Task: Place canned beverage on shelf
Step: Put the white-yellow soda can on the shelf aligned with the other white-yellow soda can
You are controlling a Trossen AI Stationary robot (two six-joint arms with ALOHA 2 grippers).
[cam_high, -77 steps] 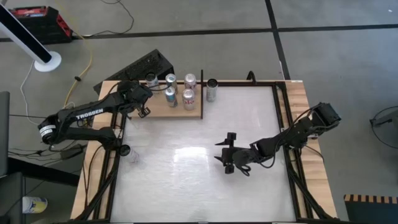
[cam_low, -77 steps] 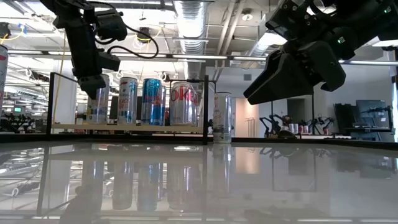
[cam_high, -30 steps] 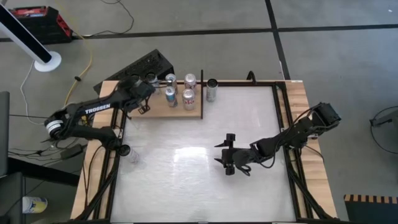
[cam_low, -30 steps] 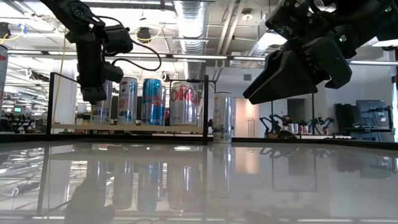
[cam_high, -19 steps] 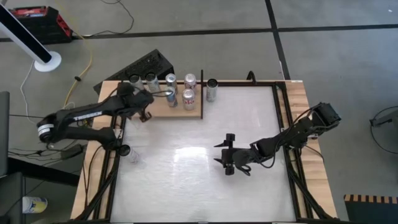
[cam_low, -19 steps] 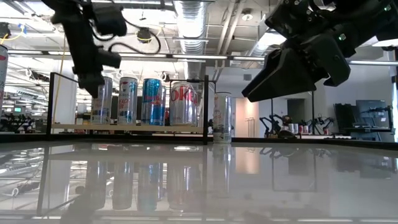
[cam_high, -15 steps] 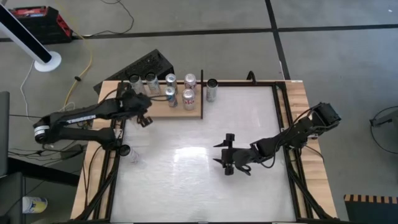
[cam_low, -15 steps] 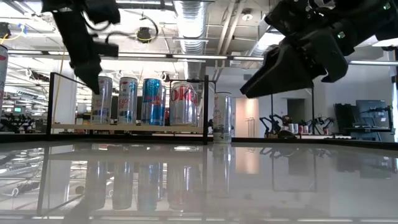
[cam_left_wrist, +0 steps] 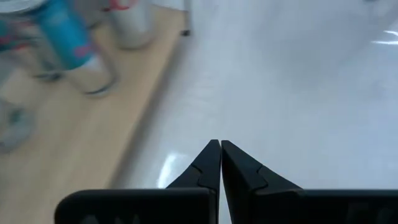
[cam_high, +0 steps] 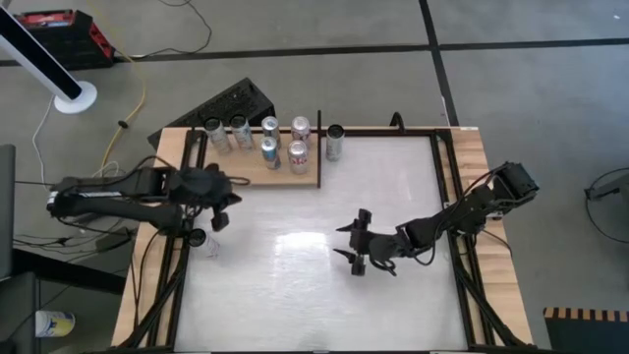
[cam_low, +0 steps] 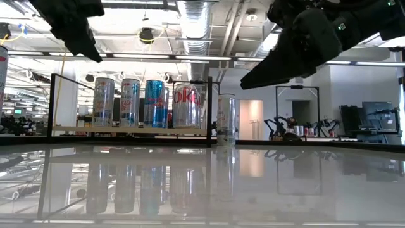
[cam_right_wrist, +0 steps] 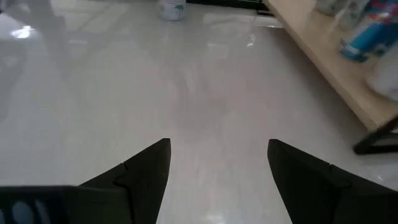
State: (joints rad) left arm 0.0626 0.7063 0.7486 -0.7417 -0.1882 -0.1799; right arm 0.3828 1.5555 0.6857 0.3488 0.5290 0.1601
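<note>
Several cans stand on the light wooden shelf (cam_high: pixel 246 169) at the table's far left; the low view shows them in a row (cam_low: pixel 155 103). One more canned beverage (cam_high: pixel 335 142) stands upright on the white tabletop just right of the shelf, also visible in the low view (cam_low: pixel 226 119). My left gripper (cam_high: pixel 220 216) hangs shut and empty above the table's left side, just near of the shelf; its fingertips meet in the left wrist view (cam_left_wrist: pixel 219 149). My right gripper (cam_high: pixel 356 252) hovers open and empty over the table's middle (cam_right_wrist: pixel 217 158).
Black bars frame the shelf (cam_low: pixel 209 107) and the tabletop's edges (cam_high: pixel 444 187). A black box (cam_high: pixel 224 102) lies on the floor behind the shelf. Bare white tabletop (cam_high: pixel 295 295) spreads between the grippers and toward the near edge.
My left gripper, shut all the while, has drawn back from the shelf's far-left cans toward the table's near-left side, rising and swinging round. The cans have stayed standing. My right gripper has kept its place and rolled a little, still open.
</note>
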